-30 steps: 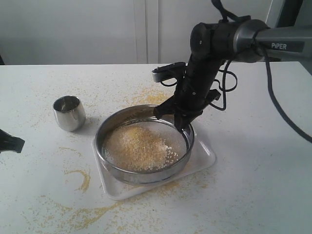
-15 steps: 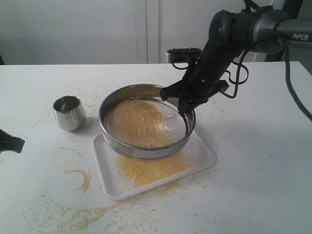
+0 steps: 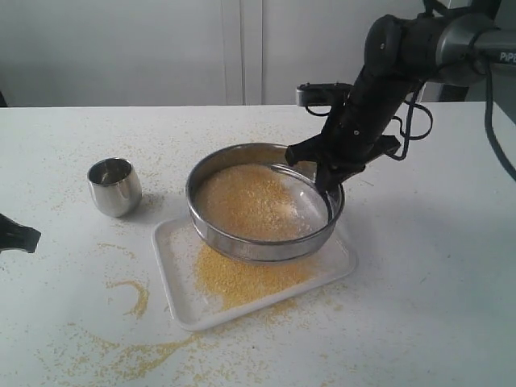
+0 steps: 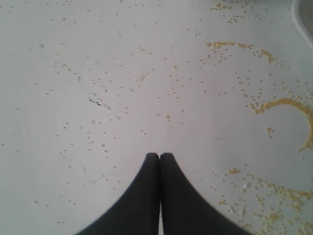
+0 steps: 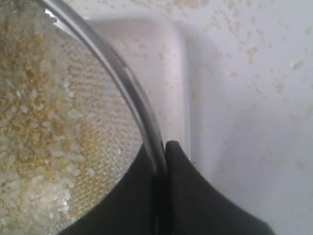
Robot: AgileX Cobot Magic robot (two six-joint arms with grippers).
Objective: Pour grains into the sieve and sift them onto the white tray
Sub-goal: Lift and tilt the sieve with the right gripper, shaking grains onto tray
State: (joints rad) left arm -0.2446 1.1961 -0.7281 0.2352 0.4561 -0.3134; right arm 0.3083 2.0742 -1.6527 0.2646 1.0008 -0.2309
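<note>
The sieve (image 3: 242, 243) hangs tilted above the white tray (image 3: 172, 280), its steel rim (image 5: 132, 95) pinched between the fingers of my right gripper (image 3: 326, 187), which is shut on it at the far right side. Beige grains (image 3: 246, 201) lie heaped on the mesh (image 5: 102, 161), whitish kernels among them (image 5: 29, 122). A patch of fine yellow meal (image 3: 242, 278) lies on the tray under the sieve. My left gripper (image 4: 160, 155) is shut with nothing in it, low over the bare table at the left edge (image 3: 16, 235).
A small steel cup (image 3: 114, 186) stands on the table left of the tray. Yellow meal is scattered over the table, with curved trails (image 3: 133, 294) near the front left and more behind the sieve (image 3: 258, 161).
My right gripper has lifted the sieve off the tray and carried it to the right and back. Yellow meal now shows on the tray beneath it. The left gripper has not moved.
</note>
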